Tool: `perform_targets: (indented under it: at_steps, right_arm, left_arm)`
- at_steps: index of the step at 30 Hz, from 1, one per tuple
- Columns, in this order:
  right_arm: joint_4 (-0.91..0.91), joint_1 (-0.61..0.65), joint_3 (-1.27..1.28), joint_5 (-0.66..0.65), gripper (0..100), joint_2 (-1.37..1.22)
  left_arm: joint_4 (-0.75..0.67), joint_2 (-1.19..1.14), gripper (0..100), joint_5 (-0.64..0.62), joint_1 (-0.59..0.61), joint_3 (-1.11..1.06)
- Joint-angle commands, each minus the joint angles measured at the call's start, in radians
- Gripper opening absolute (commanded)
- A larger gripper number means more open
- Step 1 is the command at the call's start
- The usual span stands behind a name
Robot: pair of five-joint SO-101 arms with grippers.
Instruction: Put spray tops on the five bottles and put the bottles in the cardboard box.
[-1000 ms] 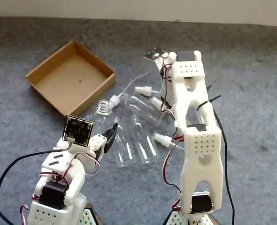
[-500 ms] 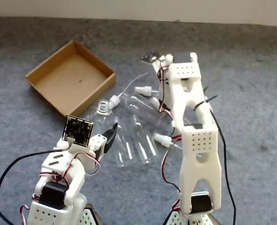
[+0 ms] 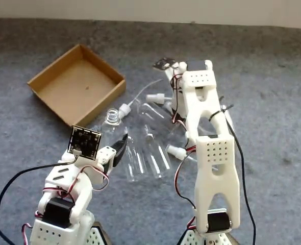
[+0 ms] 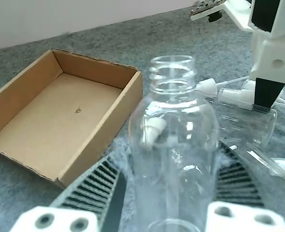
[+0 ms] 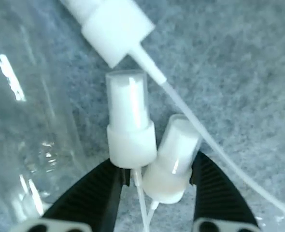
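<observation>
Grey fuzzy tabletop point(image 3: 273, 102). The cardboard box point(image 3: 97, 106) sits at 10 o'clock: shallow, square, open-topped, with thin straight walls. Its near corner is close to the pile at centre. Clear smooth plastic bottles point(image 3: 150, 153) lie there on their sides, overlapping, with white spray tops point(image 3: 124, 109) and their thin dip tubes scattered among them. The left gripper point(image 4: 169, 159) is at 7 o'clock, ribbed black fingers point(image 4: 101, 186) closed on either side of one clear bottle point(image 4: 174, 140). Its threaded neck is uncapped and points toward 12 o'clock, beside the box's near wall. The right gripper point(image 5: 157, 169) is at the pile's 1 o'clock edge. Its ribbed black fingers point(image 5: 94, 198) are narrow, straddling a cylindrical spray top point(image 5: 130, 125) and a second spray top point(image 5: 174, 162) side by side, touching. A third spray top point(image 5: 116, 24) lies just beyond, its tube running past the second. A broad stretch of tabletop lies at 3 o'clock.
</observation>
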State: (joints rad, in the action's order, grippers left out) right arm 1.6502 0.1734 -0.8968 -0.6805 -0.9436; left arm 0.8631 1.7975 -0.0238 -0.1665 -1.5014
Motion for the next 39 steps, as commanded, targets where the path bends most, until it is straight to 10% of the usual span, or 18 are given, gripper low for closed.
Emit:
perform_targets:
  at_steps: [1,39]
  right_arm:
    - [0.065,0.012,-0.074,-0.006,16.4,0.059]
    - [0.114,-0.067,-0.274,0.06,20.5,-0.073]
  left_arm:
    - [-0.021,0.013,15,-0.005,0.001,0.002]
    - [-0.021,0.013,15,-0.005,0.001,0.001]
